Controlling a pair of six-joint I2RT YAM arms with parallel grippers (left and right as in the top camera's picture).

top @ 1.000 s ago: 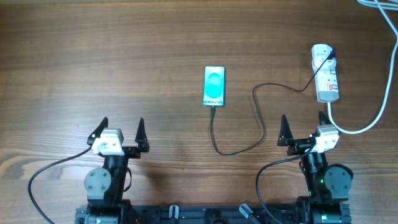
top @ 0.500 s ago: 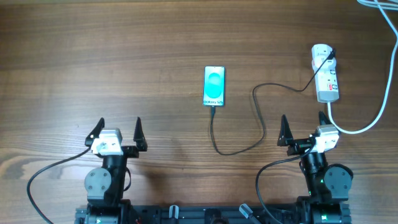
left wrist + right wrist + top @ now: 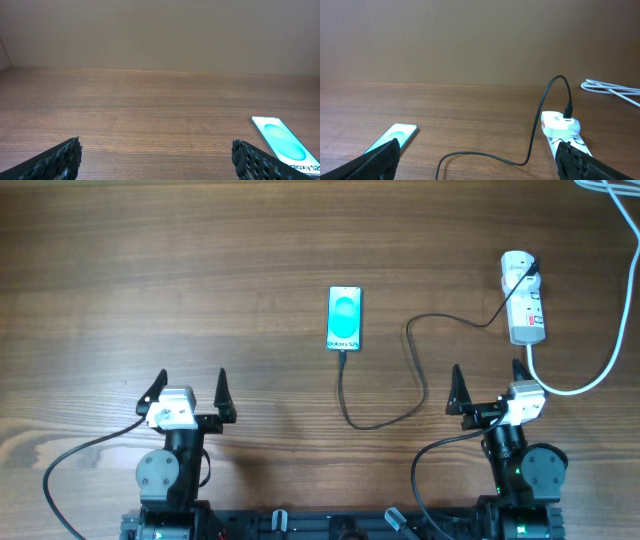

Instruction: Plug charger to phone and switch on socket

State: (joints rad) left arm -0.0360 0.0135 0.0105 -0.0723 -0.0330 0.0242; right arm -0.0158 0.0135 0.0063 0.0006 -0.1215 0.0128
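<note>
Your left gripper (image 3: pixel 192 383), black and two-fingered, sits low at the near table edge, jaws spread wide with nothing between them. Its ridged fingers (image 3: pixel 60 159) fill both lower corners of the left wrist view. Your right gripper (image 3: pixel 487 378) holds the same pose on the right side, parted and empty, its arm folded over the base.

Open brown wooden table (image 3: pixel 150 260) runs from the left gripper to the far edge. On the right, the thin black charger cable (image 3: pixel 341 380) loops across the wood just beside the right gripper's inner finger.

The flat cyan-screened smartphone (image 3: pixel 344 318) lies mid-table, well apart from both grippers. The cable tip meets its near short edge; you cannot tell whether it is seated.

Far right, the white oblong power strip (image 3: pixel 523 308) carries a black plug (image 3: pixel 530 270) at its far end. Its thick white cord (image 3: pixel 575 392) passes near the right gripper and sweeps to the right edge. Switch position cannot be told.
</note>
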